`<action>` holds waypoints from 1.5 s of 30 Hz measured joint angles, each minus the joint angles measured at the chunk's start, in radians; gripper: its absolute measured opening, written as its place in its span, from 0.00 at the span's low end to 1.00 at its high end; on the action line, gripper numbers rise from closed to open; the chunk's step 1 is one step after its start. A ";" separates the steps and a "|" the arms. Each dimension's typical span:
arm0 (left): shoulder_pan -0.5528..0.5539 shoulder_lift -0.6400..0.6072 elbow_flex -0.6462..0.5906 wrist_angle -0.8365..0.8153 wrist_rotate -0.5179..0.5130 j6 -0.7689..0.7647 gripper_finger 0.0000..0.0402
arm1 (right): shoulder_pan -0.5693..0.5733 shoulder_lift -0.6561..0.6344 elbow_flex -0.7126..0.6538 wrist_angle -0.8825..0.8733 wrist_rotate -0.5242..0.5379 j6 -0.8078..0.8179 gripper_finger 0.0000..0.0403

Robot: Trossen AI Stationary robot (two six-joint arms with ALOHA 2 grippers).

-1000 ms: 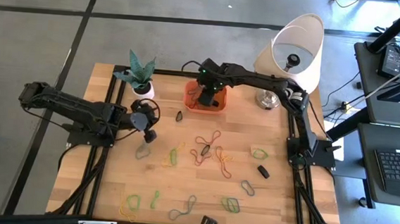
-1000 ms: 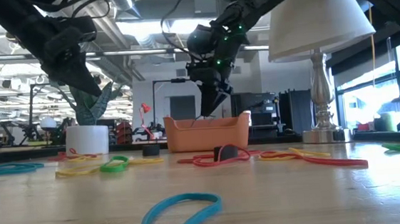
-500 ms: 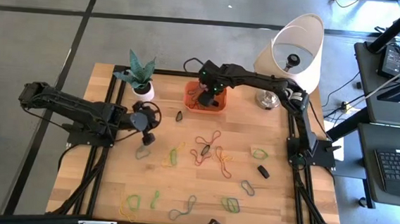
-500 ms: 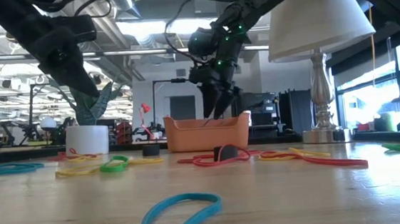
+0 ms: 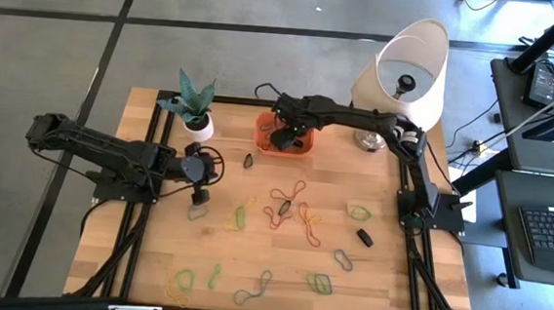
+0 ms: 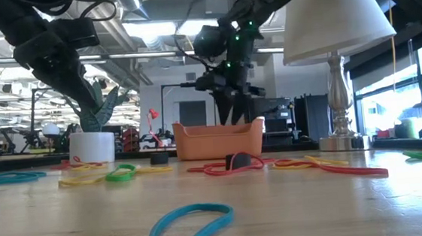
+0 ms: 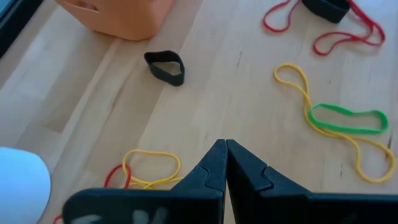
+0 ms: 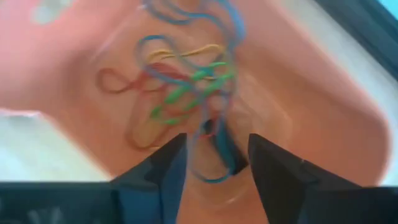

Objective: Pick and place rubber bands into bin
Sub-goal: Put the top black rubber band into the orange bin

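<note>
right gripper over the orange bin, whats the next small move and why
Probably lift the right gripper straight up out of the bin. Its fingers stand open with nothing between them, and a tangle of rubber bands already lies inside, while many more are scattered on the table.

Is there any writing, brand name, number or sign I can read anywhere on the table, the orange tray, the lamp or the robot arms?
None can be read.
Small orange rectangular plastic bin: no label visible.
White lampshade: plain.
White plant pot: plain.
Background room in the low view: anything posted there is too small and blurred to read.
</note>
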 joint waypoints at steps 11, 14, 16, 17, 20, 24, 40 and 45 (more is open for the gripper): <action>0.000 0.000 0.000 -0.006 -0.021 0.046 0.01 | 0.165 -0.251 -0.173 0.179 0.018 -0.025 0.03; 0.000 0.000 0.000 -0.005 -0.025 0.046 0.01 | 0.232 -0.397 -0.409 0.426 0.020 -0.018 0.02; 0.000 0.000 0.000 0.001 -0.038 0.046 0.01 | 0.274 -0.493 -0.575 0.569 0.018 0.012 0.01; 0.002 0.000 0.000 0.006 -0.044 0.047 0.01 | 0.295 -0.539 -0.652 0.623 0.017 0.024 0.01; 0.017 0.002 0.000 0.039 -0.039 0.067 0.01 | 0.345 -0.677 -0.857 0.738 0.019 0.057 0.02; 0.060 0.062 0.031 0.091 -0.009 0.052 0.01 | 0.390 -0.851 -1.045 0.767 0.018 0.141 0.02; 0.257 0.661 0.363 0.094 0.061 -0.214 0.13 | 0.394 -1.317 -1.358 0.738 0.020 -0.006 0.01; 0.326 0.770 0.388 0.117 0.131 -0.262 0.22 | 0.394 -1.371 -1.390 0.724 0.019 -0.032 0.03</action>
